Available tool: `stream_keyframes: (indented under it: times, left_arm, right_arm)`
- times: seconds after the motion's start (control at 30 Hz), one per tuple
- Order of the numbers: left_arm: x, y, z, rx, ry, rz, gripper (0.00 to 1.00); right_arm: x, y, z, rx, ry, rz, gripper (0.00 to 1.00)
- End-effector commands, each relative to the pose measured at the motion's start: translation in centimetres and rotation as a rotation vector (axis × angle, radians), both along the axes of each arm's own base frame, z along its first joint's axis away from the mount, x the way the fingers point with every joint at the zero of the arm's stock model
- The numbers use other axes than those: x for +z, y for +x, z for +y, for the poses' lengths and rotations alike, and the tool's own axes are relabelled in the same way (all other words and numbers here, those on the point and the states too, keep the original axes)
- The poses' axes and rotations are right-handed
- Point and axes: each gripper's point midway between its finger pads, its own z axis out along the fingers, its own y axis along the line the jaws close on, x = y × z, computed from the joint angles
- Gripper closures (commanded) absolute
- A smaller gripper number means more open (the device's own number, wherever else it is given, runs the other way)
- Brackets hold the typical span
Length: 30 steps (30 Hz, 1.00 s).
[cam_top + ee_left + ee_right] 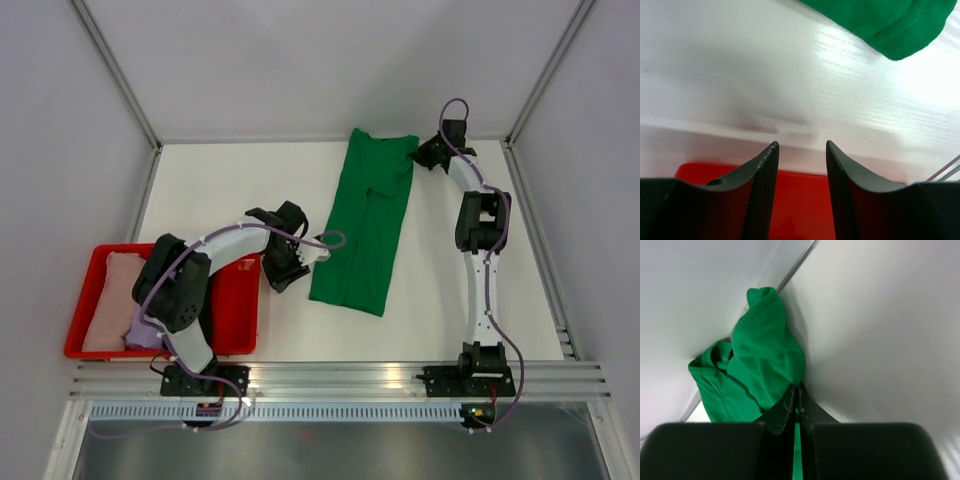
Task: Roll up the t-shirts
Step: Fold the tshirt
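green t-shirt (365, 220): pinched in right end effector (796, 392) | left end effector (802, 150) half-open, empty | red tray (240, 300): pink t-shirt (112, 300), lavender t-shirt (143, 335)

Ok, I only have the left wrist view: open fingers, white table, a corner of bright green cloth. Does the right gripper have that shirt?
Observer: Yes. The right gripper is shut on the far right corner of the bright green cloth t-shirt.
Operator: How does the shirt lie?
Observer: Flat on the white table as a long strip running far to near, to the right of your left gripper.
Operator: And the red thing at the bottom of my view?
Observer: A shallow red plastic tray holding a pale pink cloth t-shirt and a lavender cloth t-shirt.
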Motion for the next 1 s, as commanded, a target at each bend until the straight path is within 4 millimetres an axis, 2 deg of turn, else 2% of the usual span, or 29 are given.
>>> stream_keyframes:
  times: [0.0, 0.03, 0.1, 0.13, 0.17, 0.2, 0.23, 0.27, 0.33, 0.4, 0.43, 0.47, 0.53, 0.57, 0.6, 0.63, 0.67, 0.7, 0.73, 0.77, 0.8, 0.87, 0.9, 0.93, 0.97]
  left_arm:
    - [2.0, 1.6, -2.1, -0.037, -0.095, -0.059, 0.51]
    - [2.2, 1.7, -2.5, -0.044, -0.118, -0.062, 0.51]
    - [2.5, 2.1, -2.9, -0.044, -0.131, -0.079, 0.51]
    - [2.6, 2.2, -3.0, -0.058, -0.136, -0.083, 0.51]
    - [2.7, 2.3, -3.1, -0.07, -0.142, -0.087, 0.51]
    - [2.8, 2.4, -3.1, -0.081, -0.146, -0.091, 0.51]
    - [2.9, 2.5, -3.3, -0.108, -0.156, -0.095, 0.5]
    - [3.1, 2.8, -3.6, -0.119, -0.163, -0.107, 0.51]
    - [3.2, 3.3, -4.1, -0.132, -0.177, -0.114, 0.5]
    - [3.6, 4.2, -5.0, -0.123, -0.199, -0.131, 0.5]
    - [3.9, 4.4, -5.4, -0.1, -0.214, -0.132, 0.51]
    - [4.1, 4.6, -5.7, -0.085, -0.223, -0.131, 0.51]
    - [4.6, 5.0, -6.3, -0.058, -0.245, -0.129, 0.51]
    - [4.7, 5.2, -6.3, -0.049, -0.245, -0.134, 0.51]
    - [4.9, 5.5, -6.3, -0.042, -0.245, -0.142, 0.51]
    - [5.0, 5.7, -6.1, -0.02, -0.232, -0.149, 0.51]
    - [5.2, 5.9, -6.1, -0.007, -0.231, -0.155, 0.51]
    - [5.3, 6.0, -5.9, 0.003, -0.227, -0.159, 0.51]
    - [5.5, 6.2, -5.5, 0.029, -0.213, -0.173, 0.51]
    - [5.8, 6.4, -5.3, 0.044, -0.211, -0.186, 0.51]
    - [6.0, 6.5, -5.0, 0.065, -0.206, -0.196, 0.52]
    - [5.8, 6.6, -3.5, 0.144, -0.188, -0.193, 0.52]
    - [6.1, 6.6, -3.0, 0.175, -0.198, -0.194, 0.53]
    - [6.2, 6.5, -2.3, 0.227, -0.215, -0.175, 0.52]
    - [6.0, 6.0, -1.7, 0.245, -0.215, -0.161, 0.52]
  right_arm:
    - [-0.9, 0.5, 2.0, 0.007, 0.037, 0.004, 0.93]
    - [-0.8, 0.4, 2.0, 0.01, 0.032, 0.004, 0.91]
    - [-0.4, -0.6, 1.5, 0.003, -0.005, 0.029, 0.77]
    - [-0.3, -1.2, 1.3, 0.021, -0.035, 0.035, 0.66]
    - [2.5, -1.2, 0.9, 0.018, -0.051, -0.008, 0.61]
    - [1.7, -2.4, 0.4, 0.017, -0.069, 0.023, 0.57]
    - [2.4, -2.6, -0.9, -0.003, -0.094, 0.016, 0.54]
    - [4.4, -3.0, -1.7, 0.002, -0.129, -0.011, 0.51]
    - [6.3, -3.3, -3.8, -0.014, -0.171, -0.031, 0.48]
    - [9.1, -4.0, -5.6, -0.012, -0.228, -0.048, 0.48]
    - [9.9, -4.3, -5.9, -0.005, -0.252, -0.053, 0.48]
    - [11.8, -5.2, -6.2, 0.003, -0.277, -0.057, 0.47]
    - [12.0, -7.1, -6.2, 0.044, -0.32, -0.024, 0.47]
    - [14.2, -8.5, -6.4, 0.041, -0.334, -0.03, 0.47]
    - [12.3, -10.7, -6.3, 0.064, -0.345, 0.033, 0.47]
    - [12.2, -12.1, -6.3, 0.072, -0.353, 0.051, 0.47]
    - [14.4, -13.6, -6.2, 0.072, -0.365, 0.022, 0.47]
    - [11.8, -16.2, -6.0, 0.094, -0.36, 0.098, 0.47]
    - [11.7, -17.5, -5.8, 0.118, -0.373, 0.107, 0.48]
    - [12.6, -19.2, -5.5, 0.136, -0.376, 0.108, 0.48]
    - [10.7, -21.3, -5.0, 0.168, -0.367, 0.17, 0.48]
    - [10.1, -24.5, -4.1, 0.227, -0.378, 0.237, 0.49]
    - [8.5, -26.6, -3.5, 0.255, -0.373, 0.297, 0.5]
    - [9.0, -28.0, -2.3, 0.282, -0.376, 0.301, 0.51]
    - [7.7, -29.8, -1.7, 0.306, -0.373, 0.34, 0.51]
